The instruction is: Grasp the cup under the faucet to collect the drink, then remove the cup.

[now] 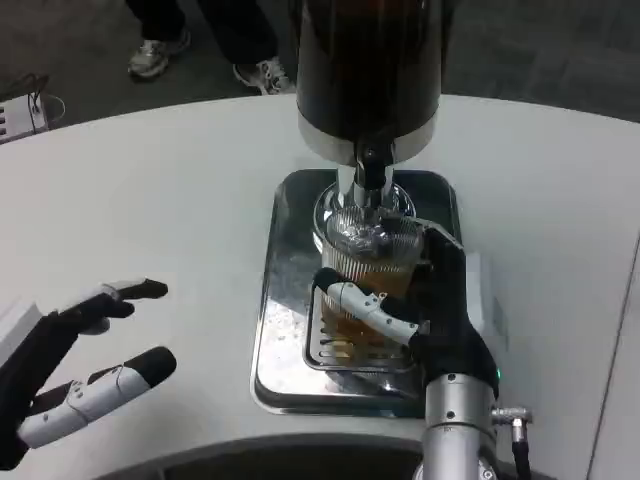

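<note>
Under the faucet (371,172), right hand (440,310) hides cup (372,250) partly.

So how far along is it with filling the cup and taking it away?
Grasp looks done: the right hand grips the cup under the faucet. Collecting is in hand; amber drink already sits in the cup. Left: removing the cup from the drip tray. The left hand waits open.
</note>
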